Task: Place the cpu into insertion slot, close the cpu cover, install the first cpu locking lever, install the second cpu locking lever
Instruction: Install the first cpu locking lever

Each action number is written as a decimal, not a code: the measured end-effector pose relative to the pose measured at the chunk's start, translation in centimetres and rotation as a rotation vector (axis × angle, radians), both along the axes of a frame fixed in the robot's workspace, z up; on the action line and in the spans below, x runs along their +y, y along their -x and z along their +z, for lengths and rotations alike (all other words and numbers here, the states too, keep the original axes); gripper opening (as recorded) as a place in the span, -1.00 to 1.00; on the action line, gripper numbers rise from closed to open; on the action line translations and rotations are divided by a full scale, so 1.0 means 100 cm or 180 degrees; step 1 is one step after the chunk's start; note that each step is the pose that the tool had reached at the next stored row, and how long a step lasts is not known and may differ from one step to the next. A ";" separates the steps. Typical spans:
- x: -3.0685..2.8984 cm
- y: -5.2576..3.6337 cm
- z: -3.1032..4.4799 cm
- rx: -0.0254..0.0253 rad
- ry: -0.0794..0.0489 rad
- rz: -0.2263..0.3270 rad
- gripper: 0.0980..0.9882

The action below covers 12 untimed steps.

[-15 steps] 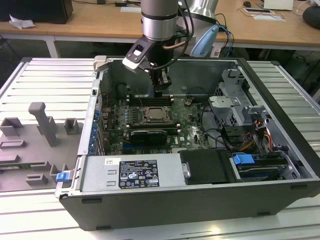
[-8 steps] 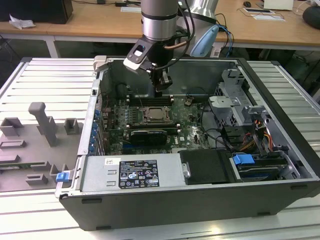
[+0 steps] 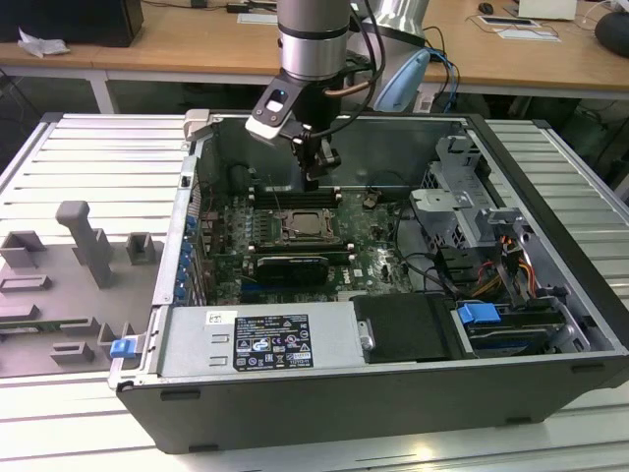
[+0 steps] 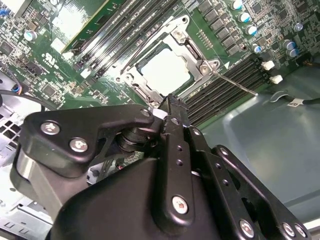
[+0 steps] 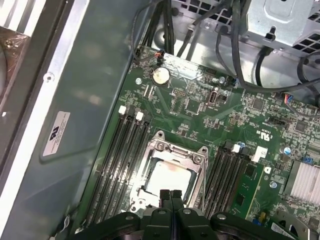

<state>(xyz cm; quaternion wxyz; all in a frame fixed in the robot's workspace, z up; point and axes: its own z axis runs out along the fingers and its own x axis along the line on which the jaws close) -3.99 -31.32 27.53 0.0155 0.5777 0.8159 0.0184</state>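
Note:
The cpu lies flat in the socket on the green motherboard, its pale metal top showing. The cpu cover, a silver frame, lies down around it. In the exterior view the socket sits mid-board. A thin locking lever sticks out slanting from one socket corner over the memory slots. My gripper hangs a little above the socket's far edge, fingers pressed together with nothing between them.
The open computer case walls in the board. A black card lies in front of the socket. A drive cage and cables stand on the exterior view's right, a silver power supply at the front, and a grey fixture tray outside left.

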 end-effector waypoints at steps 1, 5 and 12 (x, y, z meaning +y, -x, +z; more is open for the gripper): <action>0.0000 0.0000 0.0000 0.0000 0.0000 0.0021 -0.99; 0.0000 0.0000 0.0000 0.0000 0.0000 0.0114 -0.99; 0.0000 0.0000 0.0000 0.0000 0.0000 0.0221 -0.99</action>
